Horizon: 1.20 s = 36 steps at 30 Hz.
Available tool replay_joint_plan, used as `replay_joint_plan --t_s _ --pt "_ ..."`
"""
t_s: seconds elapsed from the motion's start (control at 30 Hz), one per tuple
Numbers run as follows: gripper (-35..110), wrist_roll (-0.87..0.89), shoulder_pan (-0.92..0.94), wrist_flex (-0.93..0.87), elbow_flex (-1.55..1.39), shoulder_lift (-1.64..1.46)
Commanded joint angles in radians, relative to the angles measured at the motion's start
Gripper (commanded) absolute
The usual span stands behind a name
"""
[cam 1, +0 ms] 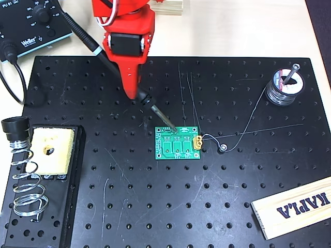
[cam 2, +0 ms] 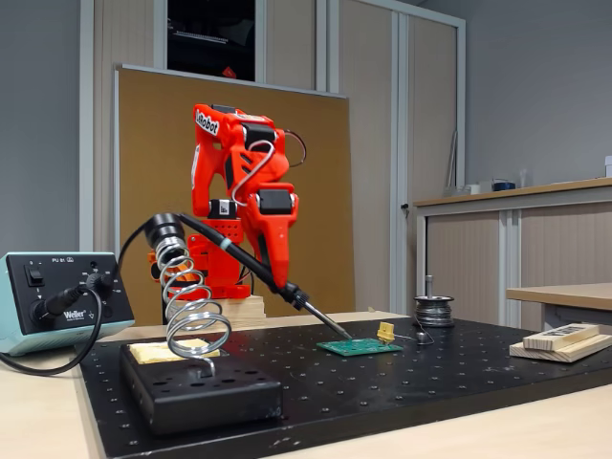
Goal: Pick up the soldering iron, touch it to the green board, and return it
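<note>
Risk first: tip of the soldering iron (cam 1: 154,110) resting at the far edge of the green board (cam 1: 178,143), or just above it; cannot tell from the overhead view, but in the fixed view the tip (cam 2: 337,332) seems to meet the board (cam 2: 360,347). Board apparently lying loose on the black perforated plate (cam 1: 155,206), so too much downward push could slide it or tilt it. Thin wire (cam 1: 243,132) running from the yellow connector (cam 1: 197,141) toward the solder spool (cam 1: 283,88), easy to snag when lifting away. Black cable (cam 1: 77,28) stretched back to the station (cam 1: 31,23) at far left; a pull from it could twist the handle in the grip. Return path long: coiled stand (cam 1: 23,175) at near left, with narrow black collar, so a bad angle could miss the opening and knock the stand or the yellow sponge (cam 1: 51,150).

End effector (cam 1: 135,90) pinching the iron near its lower part, red jaws pressed onto the handle, pointing down and to the right in the overhead view. Same hold seen from the side in the fixed view (cam 2: 284,285).

Iron: long, slim, black, with a white band high on the handle, thin metal tip, held slanted. Board: small, rectangular, green, white markings, holes in corners, lying flat near the middle of the plate. Wooden block (cam 1: 295,206) at near right, well apart.
</note>
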<state>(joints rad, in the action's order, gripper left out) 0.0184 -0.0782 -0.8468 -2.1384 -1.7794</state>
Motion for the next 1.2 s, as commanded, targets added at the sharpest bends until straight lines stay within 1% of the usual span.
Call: replay_joint_plan --t_s 0.0,0.23,0.47,0.77,1.17 --pt "0 -0.025 -0.026 -0.044 0.132 0.028" --pt "0 -0.032 -0.066 -0.075 0.311 0.175" --pt "0 -0.028 -0.084 -0.064 0.377 0.261" --pt "0 -0.025 -0.091 -0.058 0.405 0.301" --pt "0 -0.011 -0.091 -0.044 0.364 0.298"
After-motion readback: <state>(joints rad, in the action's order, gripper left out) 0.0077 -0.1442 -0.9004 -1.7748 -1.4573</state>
